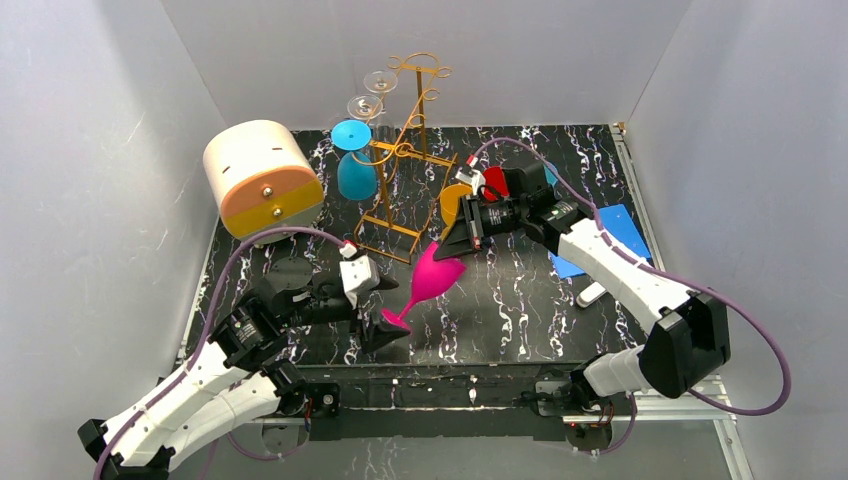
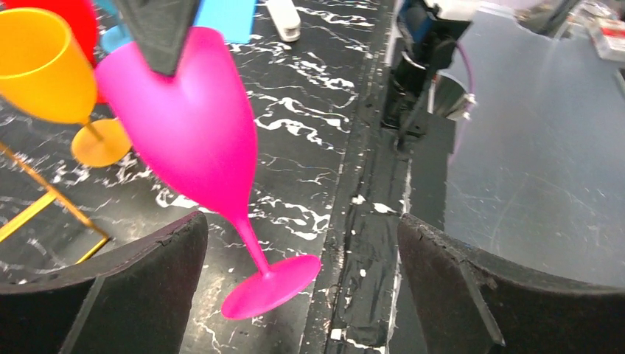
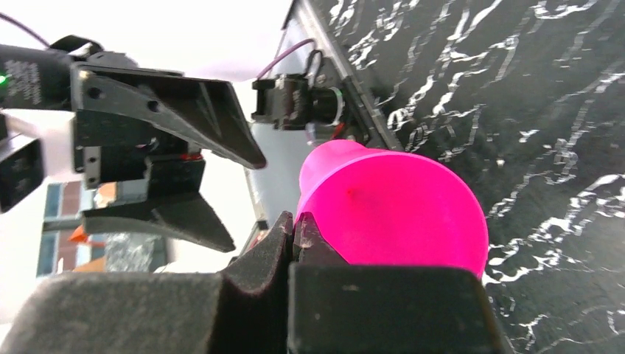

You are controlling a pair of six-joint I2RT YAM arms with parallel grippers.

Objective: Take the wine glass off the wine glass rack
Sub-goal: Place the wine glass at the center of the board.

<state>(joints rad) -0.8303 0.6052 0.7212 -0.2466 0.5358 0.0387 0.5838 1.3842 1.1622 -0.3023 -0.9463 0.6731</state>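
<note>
Spanning the white-walled booth, the black marbled bench (image 1: 520,300) carries everything else. At its back left corner lies a cream-and-orange cylindrical box (image 1: 262,178) on its side. Just right of it stands the wine glass rack (image 1: 404,150), a tall golden wire frame with curled ends. From it hang a blue glass (image 1: 355,160) and 2 clear glasses (image 1: 372,95), feet upward.

The pink wine glass (image 1: 435,272) is off the rack, just in front of the rack's base on its right side. It is tilted, with the rim up to the right and the foot low to the left. The foot is well clear of the bench.

The right claw (image 1: 462,238) is pinched fully closed on the rim of this glass. The left claw (image 1: 378,308) gapes wide and holds nothing. In the left wrist view the pink foot sits between its 2 fingers (image 2: 147,280), touching neither.

An orange glass (image 1: 452,205) and a red glass (image 1: 496,182) stand behind the right claw. A blue card (image 1: 610,235) and a small white object (image 1: 590,294) lie to the right.
</note>
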